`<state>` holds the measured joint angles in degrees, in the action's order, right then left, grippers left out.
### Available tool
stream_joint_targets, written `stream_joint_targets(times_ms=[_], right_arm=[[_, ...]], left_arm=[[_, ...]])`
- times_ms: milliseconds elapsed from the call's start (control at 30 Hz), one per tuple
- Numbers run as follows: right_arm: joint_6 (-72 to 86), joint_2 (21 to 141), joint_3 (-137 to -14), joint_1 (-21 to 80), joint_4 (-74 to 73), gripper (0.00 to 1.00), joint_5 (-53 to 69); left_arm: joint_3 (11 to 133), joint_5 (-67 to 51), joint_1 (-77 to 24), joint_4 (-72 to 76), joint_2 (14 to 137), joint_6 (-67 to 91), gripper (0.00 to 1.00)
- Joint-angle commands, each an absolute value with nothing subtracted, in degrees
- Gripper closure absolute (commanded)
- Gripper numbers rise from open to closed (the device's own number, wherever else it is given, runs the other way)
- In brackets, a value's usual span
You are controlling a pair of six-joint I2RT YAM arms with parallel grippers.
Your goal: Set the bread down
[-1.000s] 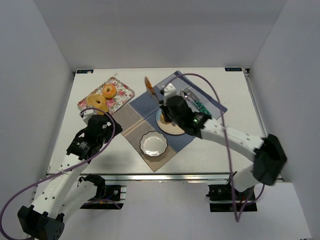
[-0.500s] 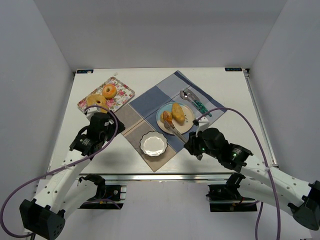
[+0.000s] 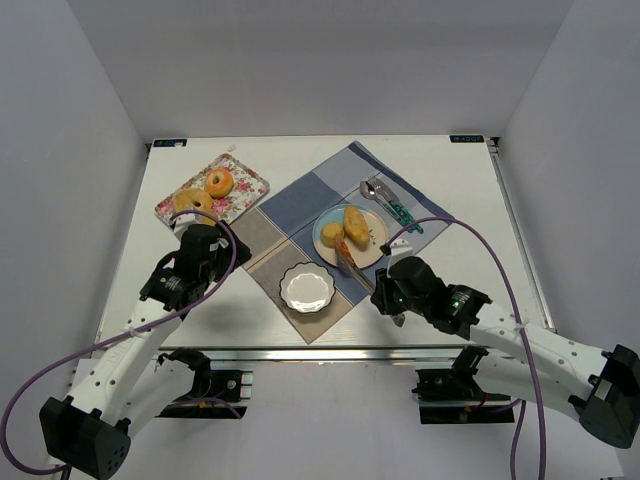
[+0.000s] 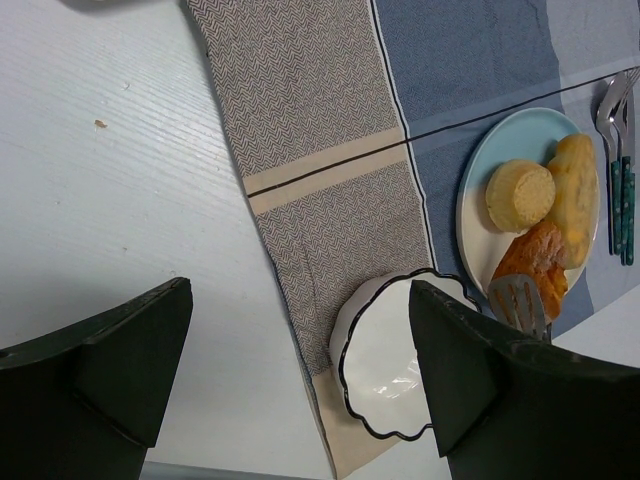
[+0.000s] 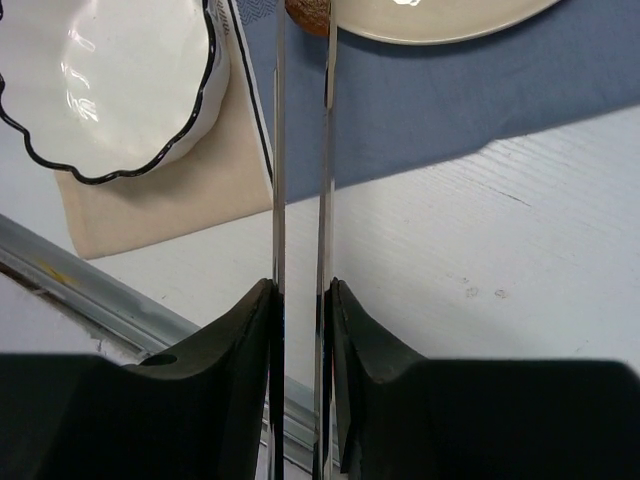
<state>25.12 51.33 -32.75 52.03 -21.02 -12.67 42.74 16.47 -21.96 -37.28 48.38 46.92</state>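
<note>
Right tool [image 5: 300, 292], bottom centre of its wrist view, is clenching a metal slotted spatula whose head is reaching a dark brown piece [image 4: 535, 262] at the rim of the plate [image 4: 468, 215]. The bread, a golden loaf [image 3: 356, 221] and a pale round bun [image 3: 333, 234], is lying side by side on that plate, right of centre in the overhead view, a fluted bowl [image 3: 306, 288] sitting lower left of it on the checked cloth [image 3: 300, 200]. Left tool [image 3: 197, 243], released and gripping nothing, is hovering over the table [image 3: 450, 170] at centre left, below the floral tray [image 3: 243, 187].
</note>
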Motion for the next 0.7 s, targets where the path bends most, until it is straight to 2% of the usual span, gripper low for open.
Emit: stream_joint_targets(times_ms=[0, 67, 167, 233, 333, 667], right_arm=[[27.0, 51.6, -33.6, 52.0, -22.1, 0.69, -17.7], [27.0, 51.5, -33.6, 52.0, -22.0, 0.62, -18.2], [27.1, 51.5, -34.3, 52.0, -22.7, 0.61, -20.2], [27.0, 51.5, -34.7, 52.0, -23.1, 0.52, -20.9], [26.8, 51.5, -35.5, 52.0, -23.8, 0.49, -21.0], [26.7, 49.0, -36.9, 52.0, -26.5, 0.47, -20.6]], left_arm=[[42.9, 16.3, -22.1, -36.5, 48.2, 46.2, 0.02], [42.8, 16.4, -22.1, -36.4, 48.5, 46.3, 0.02], [43.0, 16.2, -22.1, -36.1, 49.1, 46.3, 0.02], [43.0, 15.9, -22.1, -35.7, 49.3, 46.2, 0.02], [43.1, 15.6, -22.1, -35.7, 49.7, 46.1, 0.02], [43.0, 15.3, -22.1, -35.0, 49.8, 46.1, 0.02]])
